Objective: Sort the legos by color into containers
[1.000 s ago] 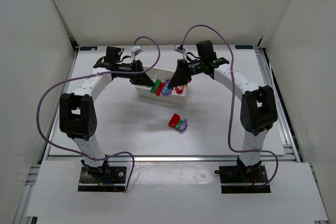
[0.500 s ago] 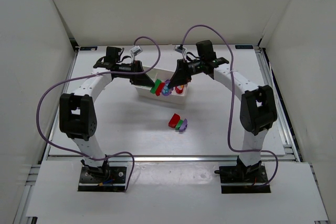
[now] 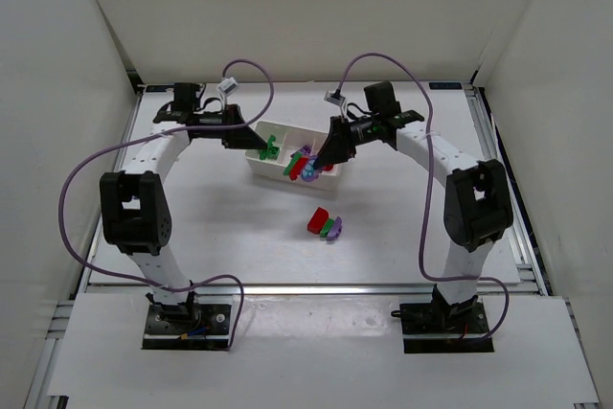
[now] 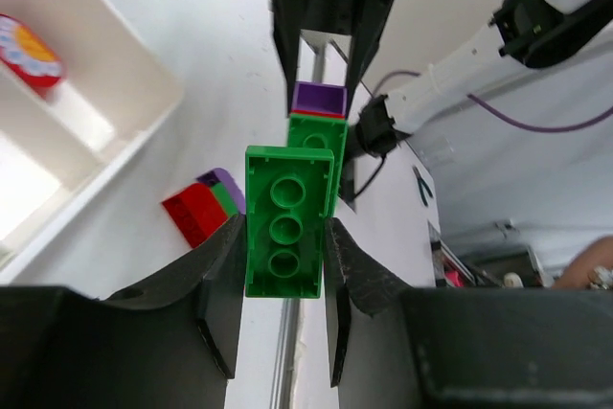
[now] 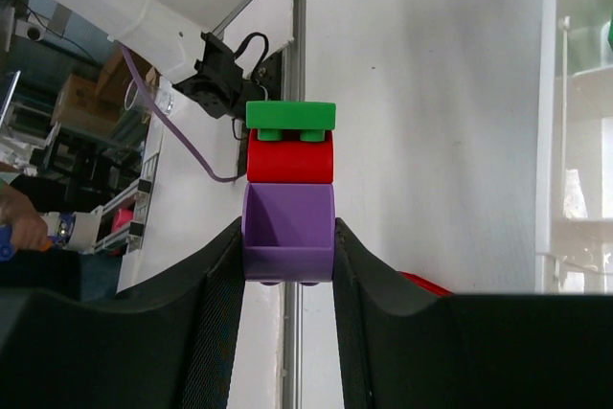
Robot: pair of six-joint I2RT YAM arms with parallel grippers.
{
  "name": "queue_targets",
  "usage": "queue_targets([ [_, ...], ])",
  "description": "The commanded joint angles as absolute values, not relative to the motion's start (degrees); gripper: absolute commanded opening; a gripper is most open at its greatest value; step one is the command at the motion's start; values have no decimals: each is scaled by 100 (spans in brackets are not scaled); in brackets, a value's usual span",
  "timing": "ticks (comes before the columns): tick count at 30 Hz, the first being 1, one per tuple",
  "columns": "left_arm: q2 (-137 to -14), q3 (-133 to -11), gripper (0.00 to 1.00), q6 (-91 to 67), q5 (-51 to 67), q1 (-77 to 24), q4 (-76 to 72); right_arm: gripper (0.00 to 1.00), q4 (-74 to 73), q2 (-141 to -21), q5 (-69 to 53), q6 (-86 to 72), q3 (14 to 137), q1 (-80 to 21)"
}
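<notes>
Fingers (image 4: 218, 284) of the left gripper (image 4: 284, 241) were clamped on the long sides of a bright green rectangular plastic brick (image 4: 285, 200), whose face with three round rings was turned toward the wrist camera. Seen from above, that brick hung at the left end of a shallow white plastic tray (image 3: 257, 166) with three compartments. It did not touch the tray.

The right gripper (image 5: 287, 241) was closed on a purple brick (image 5: 288, 222) at the base of a short stack. A red brick (image 5: 290, 158) was pressed onto the purple one, and a thin green piece (image 5: 291, 115) sat at the outer end. The stack was tilted over the middle of the tray, with its green end pointing toward the left gripper's brick, and the two were apart.

A red round piece (image 4: 29, 45) with a yellow face lay in one end compartment. Nearer the arm bases, well apart from the tray, a cluster of three bricks (image 3: 326, 225) in red, green and purple sat touching on the white table (image 3: 192, 227).
</notes>
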State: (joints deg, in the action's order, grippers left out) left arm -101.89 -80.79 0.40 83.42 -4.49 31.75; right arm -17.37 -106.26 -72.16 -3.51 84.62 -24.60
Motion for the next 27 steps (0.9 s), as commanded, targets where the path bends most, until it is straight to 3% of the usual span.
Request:
queue_targets([
  [1, -9852, -8358, 12, 114, 8552, -185, 3199, 0, -1977, -10222, -7295, -79, 8341, -2364],
  [8, -9905, -8490, 12, 228, 7833, -167, 3208, 0, -2276, -10081, -7208, 334, 8279, -2329],
  [16, -10300, -8938, 13, 27, 3181, -922, 3243, 0, -2470, -9835, -6944, 562, 8209, -2206],
  [18, -10449, -9044, 14, -113, 2621, -1055, 3226, 0, -2470, -9809, -6926, 563, 8165, -2162],
  [25, -11100, -9368, 29, -87, 1241, -1274, 3173, 0, -2452, -9765, -6908, 563, 8121, -2083],
  [27, -11197, -9430, 43, -88, 967, -1274, 3173, 0, -2452, -9791, -6926, 580, 8130, -2048],
])
